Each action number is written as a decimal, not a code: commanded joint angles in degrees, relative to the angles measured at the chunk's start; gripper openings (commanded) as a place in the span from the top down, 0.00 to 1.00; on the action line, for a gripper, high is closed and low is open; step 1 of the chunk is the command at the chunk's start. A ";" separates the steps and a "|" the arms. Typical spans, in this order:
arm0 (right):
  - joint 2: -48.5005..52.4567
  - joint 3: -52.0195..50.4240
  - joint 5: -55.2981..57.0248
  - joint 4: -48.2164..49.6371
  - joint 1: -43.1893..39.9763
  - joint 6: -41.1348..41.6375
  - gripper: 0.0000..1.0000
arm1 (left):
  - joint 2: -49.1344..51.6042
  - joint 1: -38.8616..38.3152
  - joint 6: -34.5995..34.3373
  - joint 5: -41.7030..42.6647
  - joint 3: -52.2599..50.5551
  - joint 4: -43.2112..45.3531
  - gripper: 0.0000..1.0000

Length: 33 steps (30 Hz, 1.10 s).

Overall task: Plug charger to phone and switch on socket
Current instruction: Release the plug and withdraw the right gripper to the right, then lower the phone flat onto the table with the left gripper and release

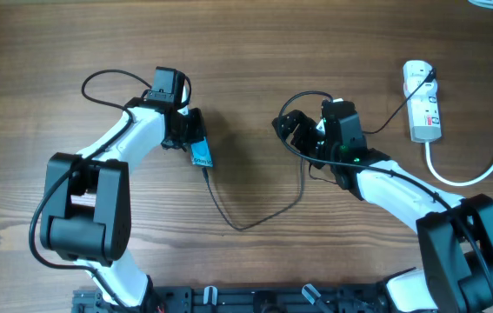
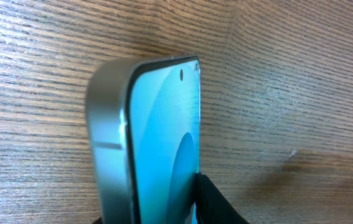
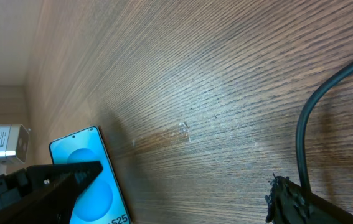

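The phone (image 1: 202, 156), with a light blue screen, is between the fingers of my left gripper (image 1: 191, 132), which is opening. In the left wrist view the phone (image 2: 164, 124) stands edge-on between the fingers (image 2: 157, 213). The charger, a thin black cable (image 1: 244, 226), runs from the phone's lower end in a loop towards the right arm. Its plug tip is hidden. My right gripper (image 1: 291, 128) is open and empty to the right of the phone. In the right wrist view its fingers (image 3: 185, 177) are wide apart, with the phone (image 3: 89, 180) at left and the cable (image 3: 305, 124) at right. The white socket (image 1: 423, 104) lies at the far right.
A black plug (image 1: 429, 76) sits in the socket, and a thick white cord (image 1: 489, 165) curves from it to the table's right edge. The wooden table (image 1: 255, 52) stretches between the arms. A dark rail (image 1: 255, 300) runs along the front edge.
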 commanded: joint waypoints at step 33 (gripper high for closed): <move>0.63 0.22 1.42 0.00 -0.11 0.42 0.00 | 0.44 -0.24 0.09 -0.79 -0.13 0.20 0.54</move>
